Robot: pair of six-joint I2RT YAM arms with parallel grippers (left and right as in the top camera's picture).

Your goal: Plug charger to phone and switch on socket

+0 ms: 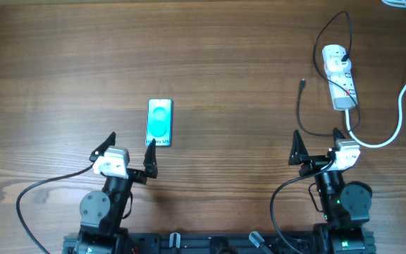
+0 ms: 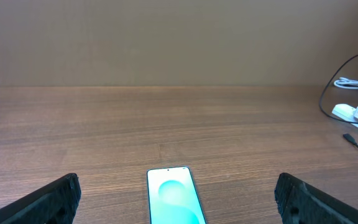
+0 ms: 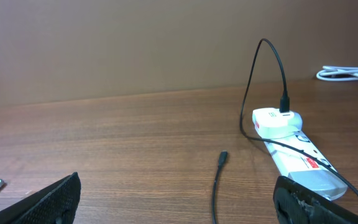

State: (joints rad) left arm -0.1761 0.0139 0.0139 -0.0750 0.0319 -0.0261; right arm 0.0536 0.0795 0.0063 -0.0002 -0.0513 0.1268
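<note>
Directly ahead of the open right gripper (image 1: pixel 316 137), the thin black charger cable's plug tip (image 3: pixel 222 157) is found ungripped, aligned fore-and-aft; the flat cyan-screened phone (image 1: pixel 159 122) is noted before the open left gripper (image 1: pixel 130 141).

Wooden tabletop (image 1: pixel 210 63) fills the overhead view: warm brown, grain running side to side, darker streaks between lighter bands. Matte surface, and the left wrist view catches a soft pale sheen along its far edge. Behind that edge, in both wrist views, a plain wall (image 2: pixel 166 37) rises straight up. It's flat, dull brown, darker toward the right, and a shade redder in the right wrist view.
</note>
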